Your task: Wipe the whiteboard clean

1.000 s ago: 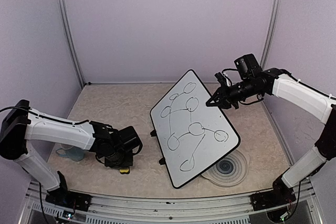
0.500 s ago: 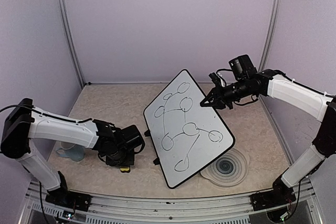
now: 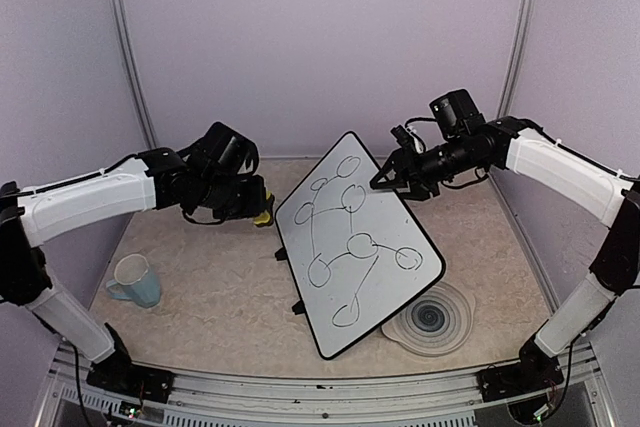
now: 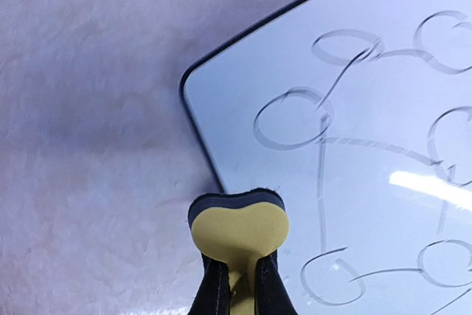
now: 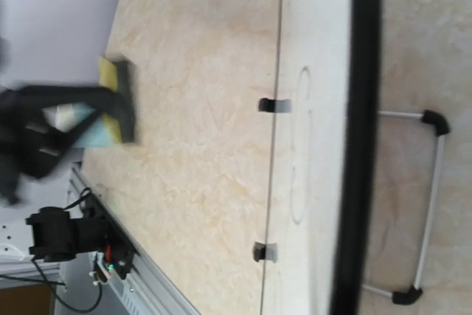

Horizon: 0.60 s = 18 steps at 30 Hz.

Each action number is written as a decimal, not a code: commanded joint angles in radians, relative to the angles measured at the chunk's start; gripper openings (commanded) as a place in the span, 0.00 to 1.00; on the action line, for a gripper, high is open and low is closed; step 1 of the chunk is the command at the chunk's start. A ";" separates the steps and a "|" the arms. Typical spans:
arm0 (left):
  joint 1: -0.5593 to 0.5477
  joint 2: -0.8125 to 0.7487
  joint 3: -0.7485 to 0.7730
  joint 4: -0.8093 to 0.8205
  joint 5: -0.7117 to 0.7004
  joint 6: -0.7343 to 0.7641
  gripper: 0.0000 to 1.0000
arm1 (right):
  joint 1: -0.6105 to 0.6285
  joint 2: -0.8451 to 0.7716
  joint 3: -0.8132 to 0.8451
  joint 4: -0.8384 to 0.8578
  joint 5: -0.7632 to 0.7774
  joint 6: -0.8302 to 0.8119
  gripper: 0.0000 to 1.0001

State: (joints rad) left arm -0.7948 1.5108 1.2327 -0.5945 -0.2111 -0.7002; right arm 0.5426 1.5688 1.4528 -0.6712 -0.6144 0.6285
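The whiteboard [image 3: 350, 257] stands tilted in the middle of the table, covered in black marker loops and lines. My right gripper [image 3: 386, 182] is half open and closing at its upper right edge. The right wrist view shows the board [image 5: 313, 145] edge-on, with its black frame and wire stand [image 5: 431, 204]. My left gripper [image 3: 256, 210] is shut on a yellow eraser [image 3: 264, 217] with a dark felt face, held above the table at the board's left corner. In the left wrist view the eraser [image 4: 237, 225] sits between my fingers [image 4: 214, 278], just off the board's [image 4: 369, 145] corner.
A light blue mug [image 3: 133, 280] stands at the front left. A round grey ringed plate [image 3: 438, 322] lies at the front right, partly under the board's lower edge. Purple walls close in the back and sides. A metal rail [image 3: 300, 387] runs along the front.
My left arm rose from the front-left table with the eraser and swung back and right to the board's left corner. The right gripper and the board shifted slightly left.
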 commanded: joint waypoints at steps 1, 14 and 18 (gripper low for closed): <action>0.024 0.072 0.192 0.046 0.103 0.189 0.00 | -0.014 0.007 0.061 -0.088 0.067 -0.023 0.48; 0.049 0.314 0.501 0.144 0.272 0.232 0.00 | -0.018 0.077 0.086 -0.042 -0.009 -0.026 0.07; 0.054 0.388 0.589 0.139 0.308 0.223 0.00 | -0.007 0.109 0.110 -0.014 -0.052 -0.024 0.00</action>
State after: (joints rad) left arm -0.7506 1.8526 1.7405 -0.4858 0.0280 -0.4908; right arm 0.5209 1.6394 1.5246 -0.7307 -0.5953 0.6117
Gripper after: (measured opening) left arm 0.042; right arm 0.047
